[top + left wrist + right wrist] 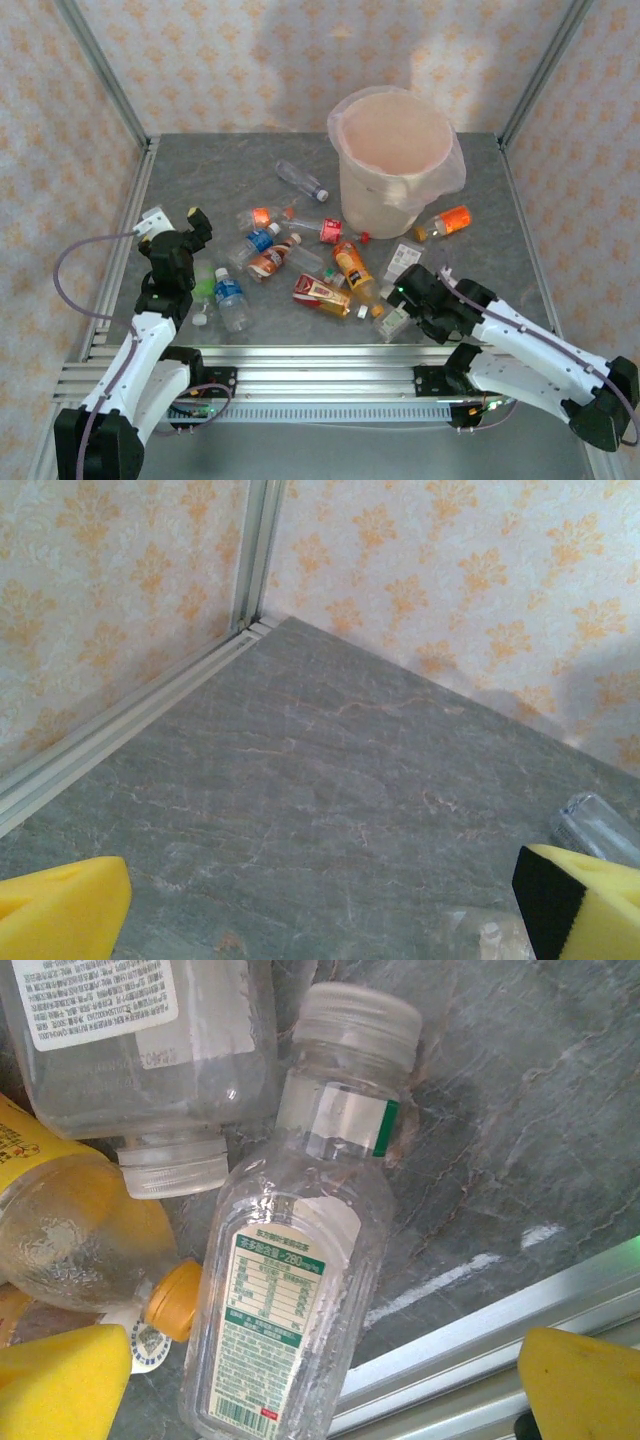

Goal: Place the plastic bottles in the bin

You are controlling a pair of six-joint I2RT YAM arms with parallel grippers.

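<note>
- About 12 plastic bottles lie on their sides over the middle and near part of the tabletop, several touching or overlapping; 1 orange one lies just beside the bin
- The bin stands upright toward the far right of the tabletop, mouth open, its pinkish bag folded over the rim
- The right tool has its yellow pads wide apart and grips nothing; it hangs low over a clear green-labelled bottle that lies lengthwise between the pads, near the front rail
- Beside that bottle, an orange-capped bottle and a larger clear bottle crowd it on one side; the other side is bare
- The left tool is also spread wide and empty, over bare tabletop near the left edge; the end of 1 clear bottle shows at the side
- Handling, judged: the green-labelled bottle looks empty, so very light; its thin walls should dent under a squeeze; smooth plastic may slip or roll away
- Best hold, judged: across the labelled mid-body, where the sides are flatter; the neck under the cap is stiffer but narrow; close gently and squarely so it does not squirt out toward the rail
</note>
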